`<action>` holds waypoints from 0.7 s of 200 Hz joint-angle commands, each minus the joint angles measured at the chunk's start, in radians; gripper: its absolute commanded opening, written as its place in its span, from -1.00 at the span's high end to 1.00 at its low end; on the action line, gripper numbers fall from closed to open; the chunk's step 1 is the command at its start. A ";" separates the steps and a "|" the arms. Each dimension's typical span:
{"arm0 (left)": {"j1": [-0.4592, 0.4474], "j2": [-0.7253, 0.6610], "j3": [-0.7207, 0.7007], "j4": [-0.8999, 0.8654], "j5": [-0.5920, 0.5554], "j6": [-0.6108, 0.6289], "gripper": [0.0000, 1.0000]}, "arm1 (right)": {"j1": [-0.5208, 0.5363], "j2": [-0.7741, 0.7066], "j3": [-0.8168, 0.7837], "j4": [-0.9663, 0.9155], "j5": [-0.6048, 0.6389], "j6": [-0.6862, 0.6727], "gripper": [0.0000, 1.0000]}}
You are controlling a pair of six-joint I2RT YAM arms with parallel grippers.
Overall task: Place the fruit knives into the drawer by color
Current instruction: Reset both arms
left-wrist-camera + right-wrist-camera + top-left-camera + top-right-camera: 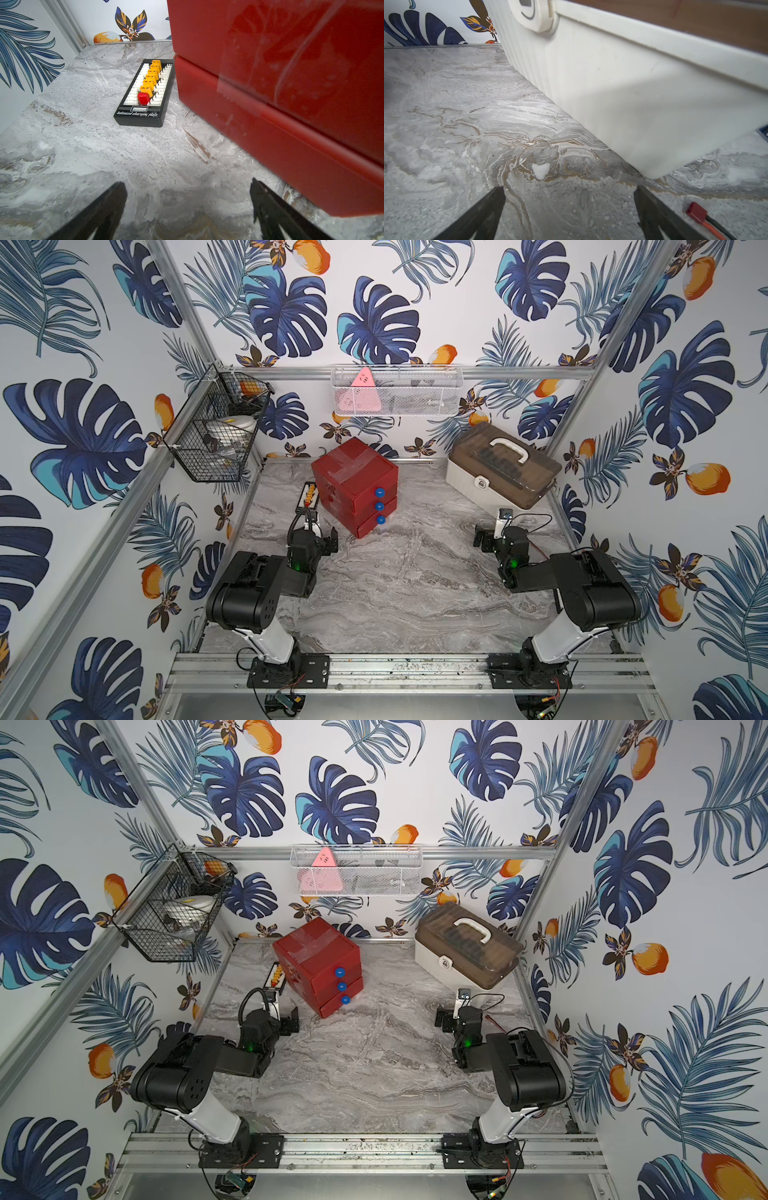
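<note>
No fruit knives show in any view. The drawer (353, 485) (318, 965) is a small red chest with three blue knobs, standing at the back of the marble table with all its drawers pushed in. My left gripper (311, 541) (274, 1021) hovers low just left of the chest's front corner, open and empty. In the left wrist view the drawer's red side (270, 83) fills the frame beside the gripper (188, 185). My right gripper (498, 537) (459, 1017) (569, 188) is open and empty over bare marble.
A black charging plate (309, 494) (145, 93) with yellow plugs lies against the chest's left side. A beige case (503, 472) (612, 83) with a brown lid stands back right, close ahead of my right gripper. A red connector (696, 209) on wires lies nearby. Two wire baskets (216, 435) (397, 391) hang on the walls.
</note>
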 commanded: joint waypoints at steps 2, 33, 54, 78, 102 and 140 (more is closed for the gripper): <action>0.001 -0.002 -0.001 0.046 -0.004 0.013 -0.98 | 0.000 -0.001 0.001 0.013 0.011 -0.008 -1.00; 0.001 -0.002 0.000 0.046 -0.003 0.013 -0.98 | 0.001 -0.002 -0.001 0.014 0.009 -0.008 -1.00; 0.001 -0.001 0.001 0.043 0.001 0.013 -0.98 | -0.004 -0.003 0.002 0.004 0.008 0.004 -1.00; 0.043 -0.011 -0.049 0.115 0.342 0.079 -0.98 | -0.077 -0.011 -0.018 0.035 -0.331 -0.047 -1.00; 0.051 -0.009 -0.057 0.137 0.351 0.078 -0.98 | -0.082 -0.016 -0.083 0.146 -0.432 -0.086 -1.00; 0.028 0.001 0.005 0.037 0.076 0.010 -0.98 | -0.060 -0.007 0.015 -0.026 -0.139 0.005 -1.00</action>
